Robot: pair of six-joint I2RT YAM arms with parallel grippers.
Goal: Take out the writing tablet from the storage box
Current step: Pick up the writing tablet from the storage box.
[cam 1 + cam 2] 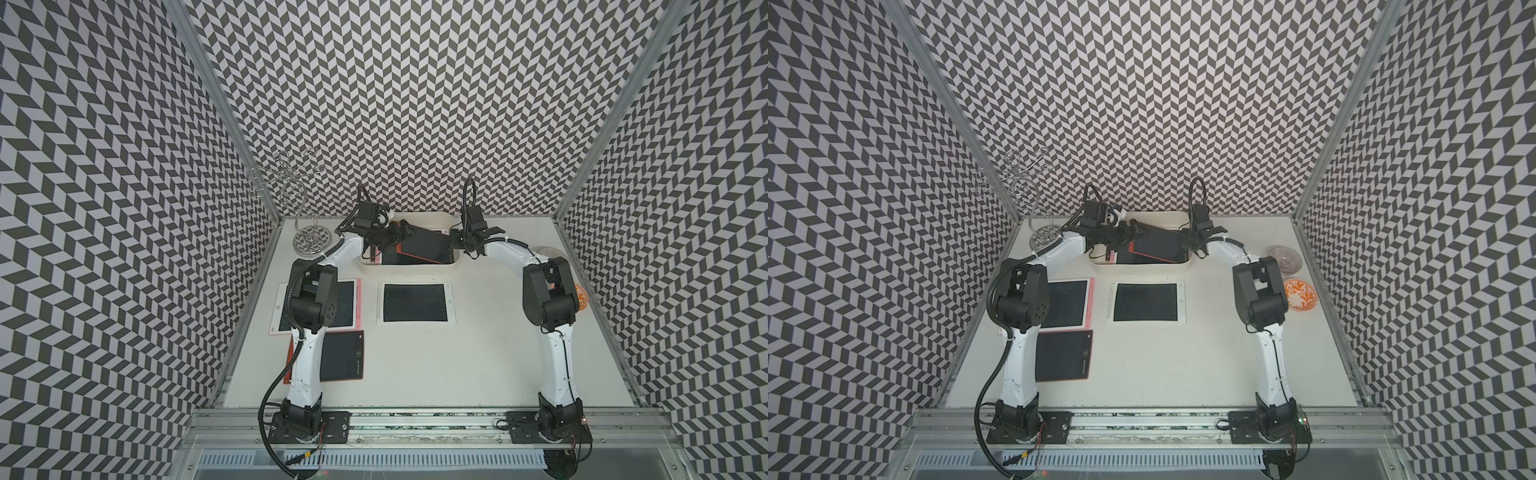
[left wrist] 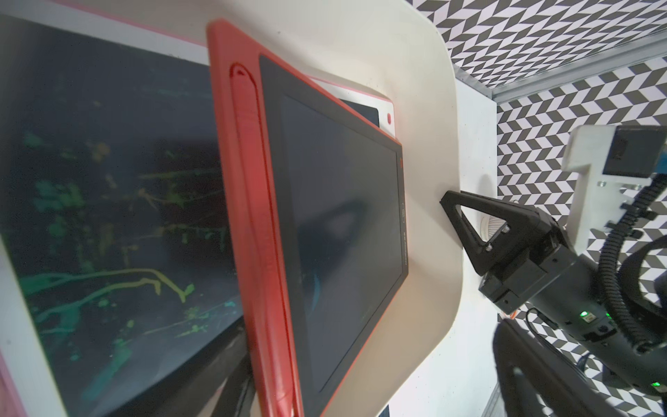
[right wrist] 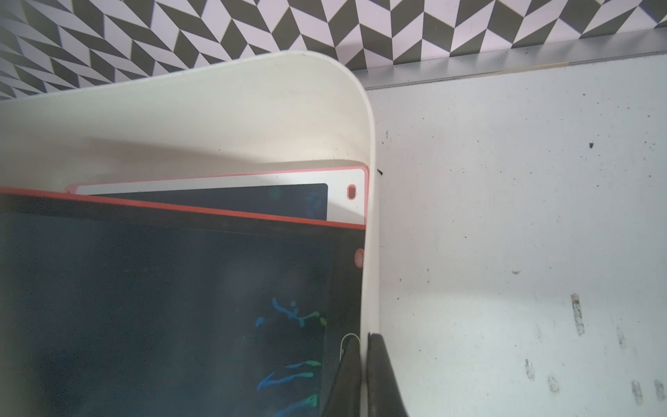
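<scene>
At the back of the white table (image 1: 498,353), the cream storage box (image 1: 411,269) holds a red-framed writing tablet (image 1: 428,245). It is tilted, its left edge raised over a pink-edged tablet (image 3: 339,180) lying flat beneath. The right gripper (image 3: 363,346) is clamped on the box's right wall, pinning it. The left gripper (image 1: 397,233) has its jaws apart at the raised red edge. Best, I judge, to close squarely on that bezel, then lift up and leftward so the far corner clears the wall.
</scene>
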